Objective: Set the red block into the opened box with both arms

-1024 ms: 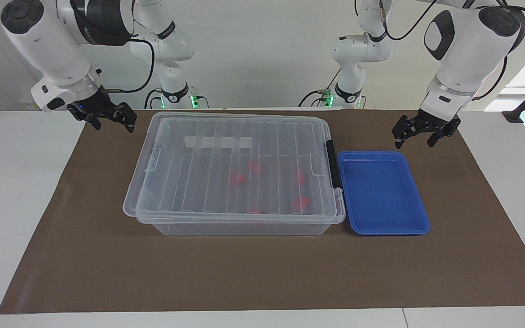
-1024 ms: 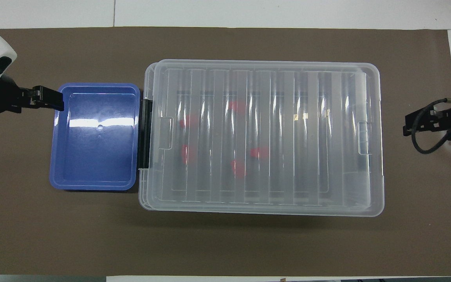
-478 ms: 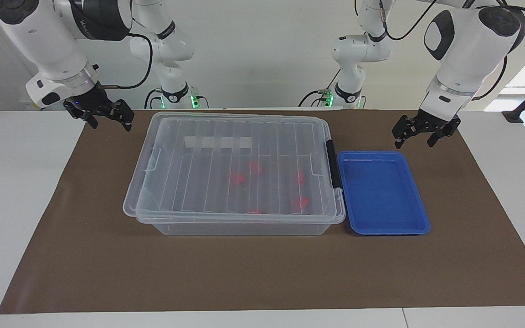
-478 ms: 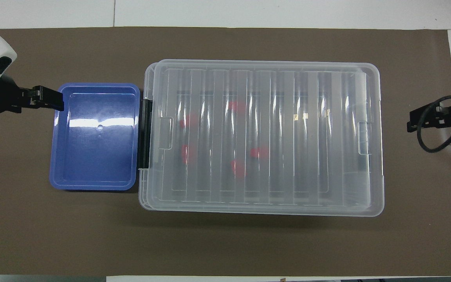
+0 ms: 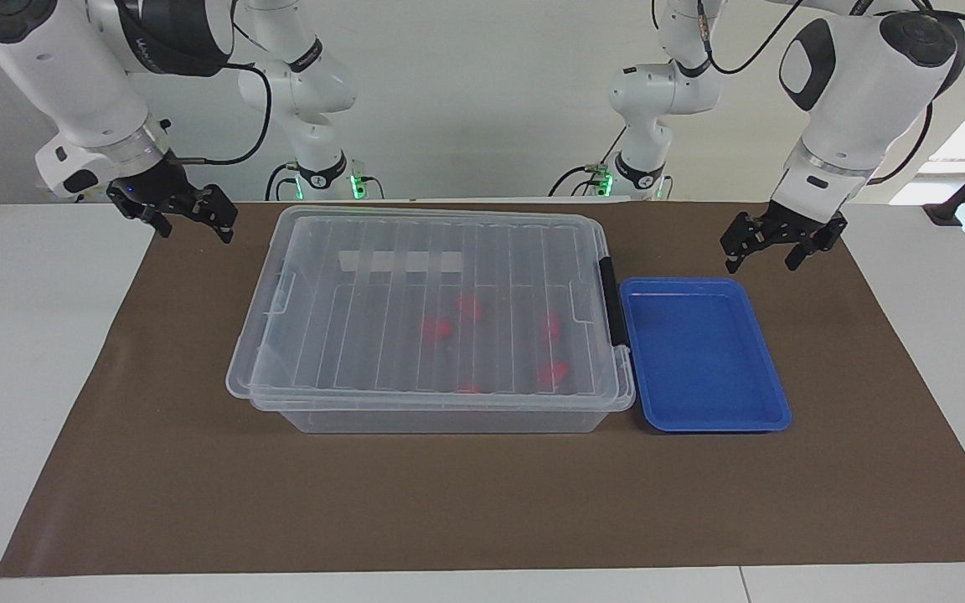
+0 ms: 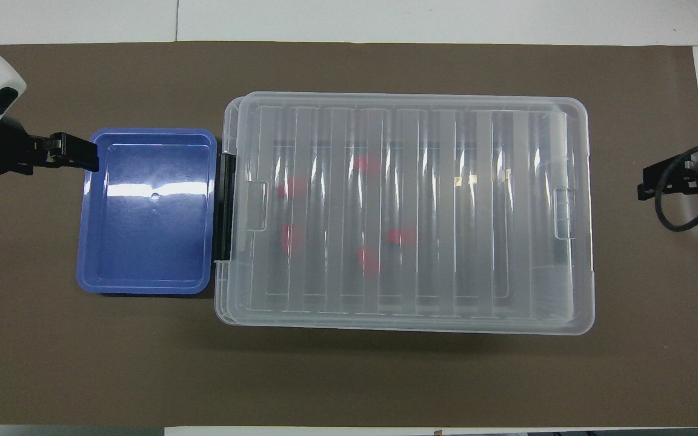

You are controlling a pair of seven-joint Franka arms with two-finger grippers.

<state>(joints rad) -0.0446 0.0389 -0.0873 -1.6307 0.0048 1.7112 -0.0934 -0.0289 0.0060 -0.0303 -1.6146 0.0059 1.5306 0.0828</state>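
A white worktop carries a large brown mat that covers nearly all of its width; bare white strips show at both ends and along the edges. A plain pale wall rises past the arm bases, and bright window light comes in at the left arm's end of the room.

At the mat's centre sits the box, its ribbed clear lid lying on top, the black latch on the short end toward the left arm. Several red blocks show blurred through the lid, inside the box, gathered in the half toward the latch. A shallow blue tray lies just beside the latch end; in the overhead view it is at 9 o'clock from the box.

The left gripper hangs over the mat near the tray's corner, fingers spread and holding nothing. The right gripper hangs over the mat's edge at 3 o'clock from the box in the overhead view, likewise spread and empty.
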